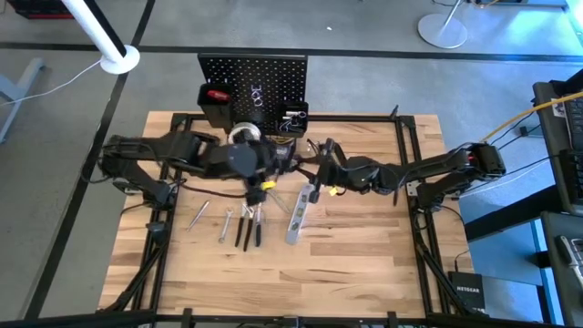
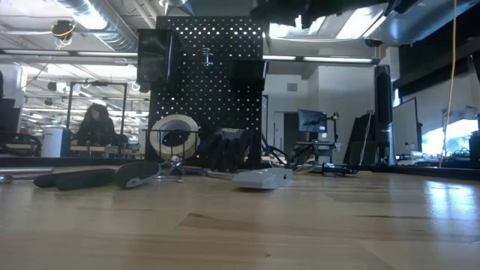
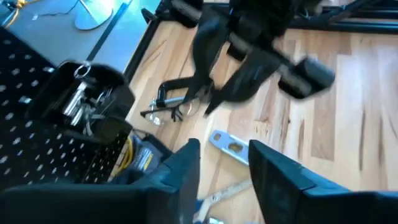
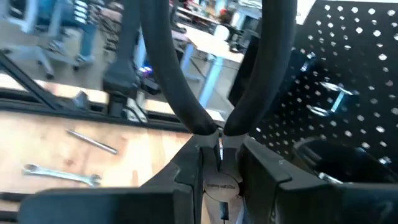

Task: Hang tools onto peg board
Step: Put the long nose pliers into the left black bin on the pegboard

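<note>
While my right gripper (image 4: 219, 163) clamps the black-handled pliers (image 4: 214, 93) by the pivot, frame centre | left gripper (image 3: 224, 165) empty, fingers apart | peg board (image 1: 252, 77) top centre | I judge: lift level, approach hook slowly, handles upright.

Beyond my pale wooden tabletop (image 1: 301, 273) I see a grey concrete floor (image 1: 364, 36), a round white stand base (image 1: 443, 32), ceiling ducts (image 2: 97, 19) and bright windows (image 2: 442, 139).
</note>
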